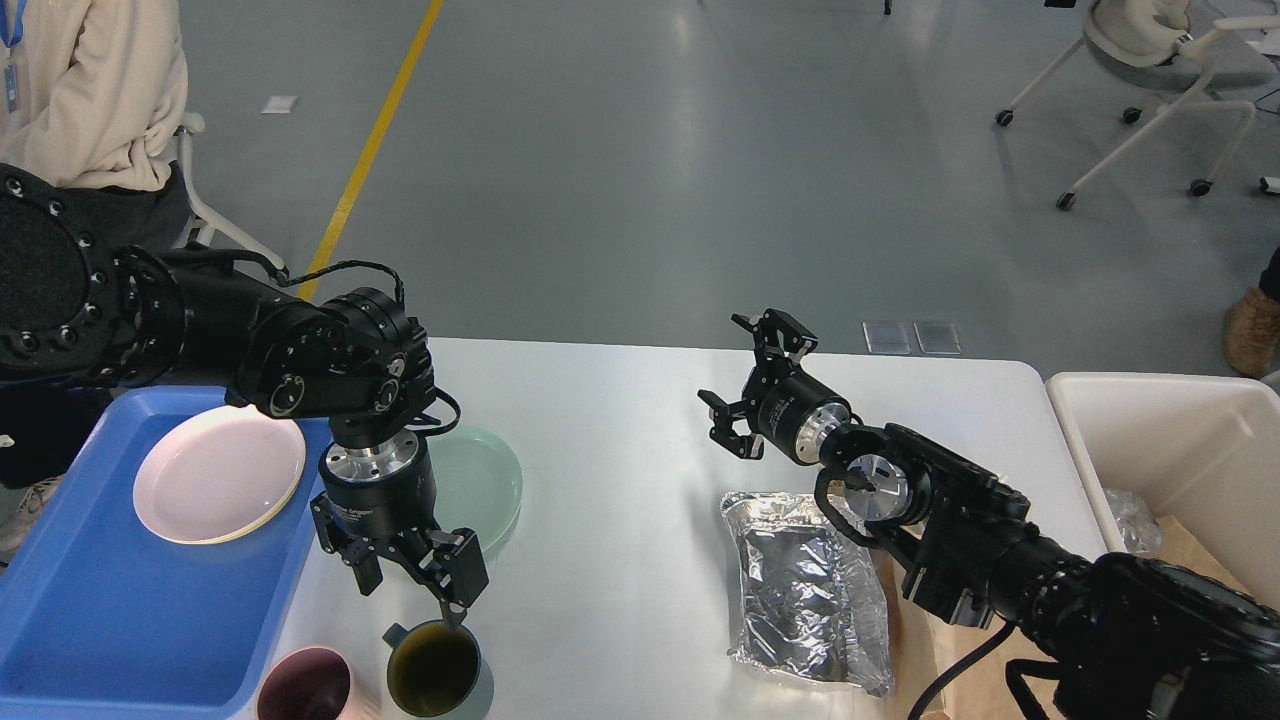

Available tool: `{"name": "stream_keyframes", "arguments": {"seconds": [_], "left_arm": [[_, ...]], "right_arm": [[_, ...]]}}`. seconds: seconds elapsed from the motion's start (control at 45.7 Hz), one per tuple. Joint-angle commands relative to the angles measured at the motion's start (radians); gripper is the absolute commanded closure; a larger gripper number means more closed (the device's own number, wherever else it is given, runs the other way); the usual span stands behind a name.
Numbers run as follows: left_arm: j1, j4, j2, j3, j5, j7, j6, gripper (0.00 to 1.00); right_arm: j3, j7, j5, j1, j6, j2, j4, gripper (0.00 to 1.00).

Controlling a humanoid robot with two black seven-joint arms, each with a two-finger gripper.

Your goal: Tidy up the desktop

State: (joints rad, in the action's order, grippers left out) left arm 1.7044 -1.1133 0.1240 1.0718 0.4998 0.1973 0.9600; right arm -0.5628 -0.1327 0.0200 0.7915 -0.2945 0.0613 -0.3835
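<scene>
The white desktop (620,420) spans the view. On it lie a pale green plate (490,475), a green mug (435,668) and a pink mug (305,688) at the front, and a crumpled silver foil bag (805,590). A pink plate (218,473) lies in the blue tray (90,610) at the left. My left gripper (412,578) is open and empty, pointing down, over the green plate's front edge and just above the green mug. My right gripper (752,385) is open and empty, held above the table behind the foil bag.
A cream-white bin (1160,450) stands at the right edge with crumpled plastic and brown paper inside. A person in a beige top (80,90) sits at the far left. An office chair (1150,60) stands at the back right.
</scene>
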Motion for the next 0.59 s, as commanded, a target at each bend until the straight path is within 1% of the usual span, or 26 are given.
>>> {"name": "stream_keyframes", "arguments": {"seconds": [0.0, 0.088, 0.241, 0.372, 0.46, 0.569], "left_arm": [[-0.009, 0.006, -0.003, -0.001, -0.004, 0.001, 0.000, 0.04], [-0.011, 0.013, -0.003, -0.001, -0.004, 0.001, 0.000, 0.04], [-0.012, 0.020, -0.007, -0.003, -0.032, 0.016, 0.000, 0.04], [-0.016, 0.062, -0.037, 0.010, -0.073, 0.014, 0.000, 0.04], [-0.041, 0.099, -0.067, 0.011, -0.075, 0.016, 0.000, 0.04], [-0.069, 0.102, -0.112, 0.013, -0.075, 0.007, 0.000, 0.04]], "right_arm": [[0.000, 0.001, 0.000, 0.000, 0.000, 0.000, 0.000, 0.00], [0.000, 0.001, 0.000, 0.000, 0.000, 0.000, -0.002, 0.00], [0.000, 0.001, 0.000, 0.000, 0.000, 0.000, 0.000, 0.00], [0.000, 0.001, 0.000, 0.000, 0.000, 0.000, 0.000, 0.00], [0.000, 0.001, 0.000, 0.000, 0.000, 0.000, 0.000, 0.00], [0.000, -0.001, 0.000, 0.000, 0.000, 0.000, 0.000, 0.00]]}}
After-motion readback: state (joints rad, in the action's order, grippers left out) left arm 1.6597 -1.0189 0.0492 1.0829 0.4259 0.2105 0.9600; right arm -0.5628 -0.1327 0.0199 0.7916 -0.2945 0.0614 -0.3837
